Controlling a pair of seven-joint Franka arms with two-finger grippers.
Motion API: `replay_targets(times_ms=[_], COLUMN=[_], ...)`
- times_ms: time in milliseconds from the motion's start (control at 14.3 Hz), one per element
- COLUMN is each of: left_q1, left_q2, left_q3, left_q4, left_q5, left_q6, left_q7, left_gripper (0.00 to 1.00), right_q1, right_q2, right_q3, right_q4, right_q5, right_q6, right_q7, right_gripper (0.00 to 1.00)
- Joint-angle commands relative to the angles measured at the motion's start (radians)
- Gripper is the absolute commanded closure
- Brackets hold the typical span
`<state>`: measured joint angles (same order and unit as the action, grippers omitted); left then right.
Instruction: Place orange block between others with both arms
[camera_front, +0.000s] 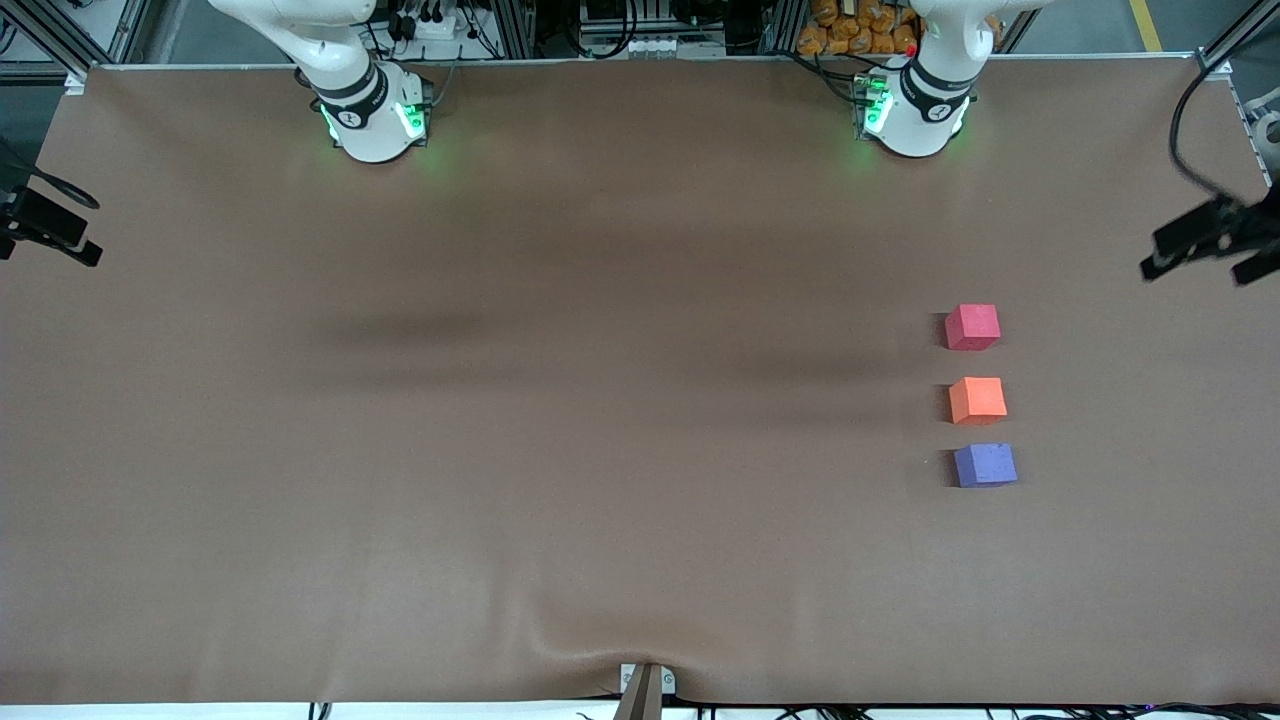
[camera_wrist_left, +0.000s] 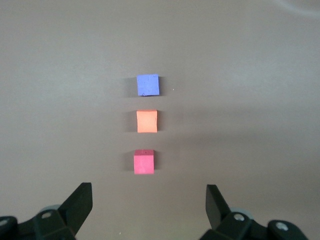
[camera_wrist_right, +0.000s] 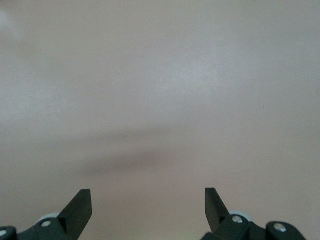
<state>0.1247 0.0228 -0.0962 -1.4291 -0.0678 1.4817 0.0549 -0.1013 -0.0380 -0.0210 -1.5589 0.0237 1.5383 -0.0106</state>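
1. The orange block (camera_front: 977, 400) sits between the pinkish-red cube (camera_front: 972, 327) and the purple-blue cube (camera_front: 985, 465), apart from both, in the frame's right-hand middle.
2. The left gripper (camera_wrist_left: 149, 201) hangs above the cubes, fingers spread, empty.
3. The right gripper (camera_wrist_right: 148, 200) hangs over bare brown table (camera_front: 500, 450), fingers spread.
4. Markings on the arm bases are probably logos, unreadable.

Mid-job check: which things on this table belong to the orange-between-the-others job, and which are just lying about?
Belongs to the job:
- orange block, sitting between the other two, apart from both
- pinkish-red cube, farther from the front camera
- purple-blue cube, nearer to it
- left gripper, open, over the table by the cubes
- right gripper, open, over bare table

Just lying about:
- brown table cover
- nothing else on it
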Motion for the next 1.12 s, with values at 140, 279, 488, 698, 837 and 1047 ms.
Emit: replay_targets(times_ms=[140,279,488,698,837,1047], left_q1=[-0.002,-0.069,-0.155,-0.206,-0.224,-0.226], left_q2=[-0.078,-0.073,-0.08,-0.093,-0.092,-0.081], left_q3=[-0.046,-0.001,0.081,0.084,0.095,0.108], left_q4=[-0.02,-0.04,-0.112,-0.154,-0.149,-0.143], left_q5=[0.02,0.026,0.037,0.085,0.086,0.089], left_q6=[-0.072,-0.054,0.029,0.052,0.055,0.054], left_q7=[-0.035,-0.044,-0.068,-0.179,-0.194,-0.182], left_gripper=[0.0,0.0,0.0,0.0,0.0,0.0], right_q1=[-0.008,-0.008,-0.006,-0.006,-0.006,-0.006], right_q2=[0.006,0.006,0.006,0.006,0.006,0.006], right_q3=[0.012,0.012,0.012,0.012,0.012,0.012], right_q4=[0.017,0.017,0.017,0.017,0.017,0.017], right_q5=[-0.007,-0.007,-0.007,-0.005,-0.005,-0.005], right_q6=[-0.012,-0.012,-0.012,-0.011,-0.01,-0.01], right_q7=[0.011,0.011,0.011,0.011,0.012,0.012], right_gripper=[0.0,0.0,0.0,0.0,0.0,0.0])
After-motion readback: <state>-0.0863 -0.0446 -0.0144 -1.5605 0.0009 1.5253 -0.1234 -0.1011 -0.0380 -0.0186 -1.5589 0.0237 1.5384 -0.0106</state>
